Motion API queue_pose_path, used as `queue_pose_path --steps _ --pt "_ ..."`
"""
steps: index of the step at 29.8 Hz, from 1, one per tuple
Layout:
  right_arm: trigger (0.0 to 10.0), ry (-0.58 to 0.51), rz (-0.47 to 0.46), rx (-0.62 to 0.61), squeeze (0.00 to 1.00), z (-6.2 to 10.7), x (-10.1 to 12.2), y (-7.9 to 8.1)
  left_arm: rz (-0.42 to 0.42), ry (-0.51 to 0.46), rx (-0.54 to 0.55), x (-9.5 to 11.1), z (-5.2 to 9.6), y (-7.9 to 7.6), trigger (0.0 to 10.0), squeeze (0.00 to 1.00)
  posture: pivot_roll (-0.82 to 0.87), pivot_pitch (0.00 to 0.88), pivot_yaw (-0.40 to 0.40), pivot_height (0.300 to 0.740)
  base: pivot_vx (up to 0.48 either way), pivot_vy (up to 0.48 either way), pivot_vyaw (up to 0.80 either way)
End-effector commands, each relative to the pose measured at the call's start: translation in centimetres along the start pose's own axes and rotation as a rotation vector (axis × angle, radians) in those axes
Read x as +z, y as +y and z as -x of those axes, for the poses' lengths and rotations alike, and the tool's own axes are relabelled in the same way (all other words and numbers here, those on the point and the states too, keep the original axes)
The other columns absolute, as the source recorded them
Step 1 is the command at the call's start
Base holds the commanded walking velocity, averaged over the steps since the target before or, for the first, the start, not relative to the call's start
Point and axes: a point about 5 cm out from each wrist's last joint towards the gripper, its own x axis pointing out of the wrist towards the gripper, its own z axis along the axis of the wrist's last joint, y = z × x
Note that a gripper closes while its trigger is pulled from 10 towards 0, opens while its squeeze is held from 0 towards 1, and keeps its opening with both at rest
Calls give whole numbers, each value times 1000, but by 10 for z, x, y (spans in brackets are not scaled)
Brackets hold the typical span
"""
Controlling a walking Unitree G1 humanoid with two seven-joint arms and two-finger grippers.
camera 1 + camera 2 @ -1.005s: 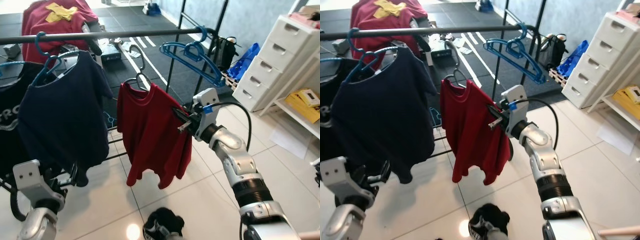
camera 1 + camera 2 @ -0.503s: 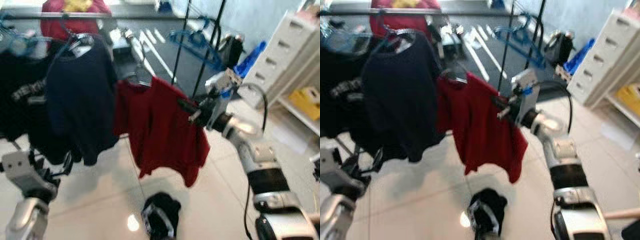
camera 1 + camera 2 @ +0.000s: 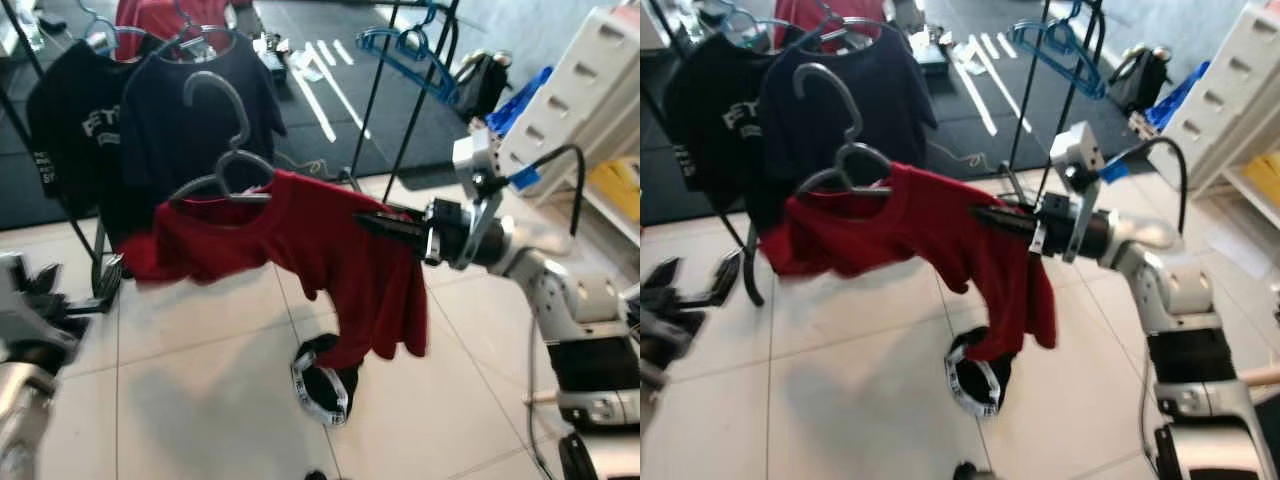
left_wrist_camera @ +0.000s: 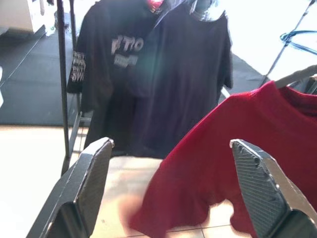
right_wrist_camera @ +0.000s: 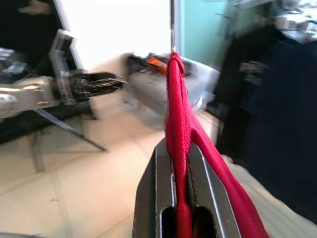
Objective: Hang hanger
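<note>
A grey hanger (image 3: 222, 178) carries a red T-shirt (image 3: 310, 235), its hook (image 3: 212, 88) standing up free in the air in front of the rack. My right gripper (image 3: 372, 221) is shut on the hanger's right shoulder through the red cloth; the right wrist view has both fingers (image 5: 148, 198) pressed on the red fold (image 5: 178, 129). The shirt lies out sideways to my left, its lower part drooping. My left gripper (image 4: 172, 144) is low at the left, open, with nothing between its fingers (image 4: 89, 173).
A black rack (image 3: 398, 110) stands behind with a black printed shirt (image 3: 72, 130), a navy shirt (image 3: 200, 105) and blue hangers (image 3: 408, 48). A dark bundle (image 3: 320, 385) lies on the tiled floor. White drawers (image 3: 600, 90) and a blue bag (image 3: 515, 95) stand at the right.
The whole view has shifted, so the camera moved. The red shirt hung straight down from the gripper; it now stretches sideways to the left with the hanger hook upright.
</note>
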Motion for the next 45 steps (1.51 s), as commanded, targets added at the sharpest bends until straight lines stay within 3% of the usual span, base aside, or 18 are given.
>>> queue_pose_path --steps 1,11,13,22,28,30,33,38,45 --pt "0 -71 40 56 0 10 24 1 -2 -35 -79 15 3 -1 10000 0 -23 137 -83 740 -394 0 0" --pt "0 -132 -14 283 0 21 50 15 -58 -194 -394 69 12 -21 10000 0 -19 146 -85 740 -206 0 0" --pt "0 -170 -32 341 0 20 57 18 -88 -202 -442 73 15 -23 10000 0 -17 148 -85 740 0 0 0" --pt "0 -246 -45 390 0 21 71 17 -79 -168 -570 73 25 -27 10000 0 -13 152 -85 740 0 0 0" --pt "0 -258 -42 384 0 18 77 17 32 -129 -682 68 38 -29 10000 0 -12 155 -85 740 0 0 0" --pt "0 -258 -42 384 0 18 77 17 32 -129 -682 68 38 -29 10000 0 -12 155 -85 740 0 0 0" --pt "0 -269 -36 381 0 14 86 18 155 -161 -780 71 52 -30 10000 0 -15 155 -86 740 0 0 0" --pt "0 -277 -40 392 0 12 91 20 264 -188 -868 70 65 -31 10000 0 -14 158 -89 740 0 0 0" --pt "0 -289 -40 401 0 11 93 21 291 -153 -897 64 68 -37 10000 0 -17 162 -91 740 0 0 0"
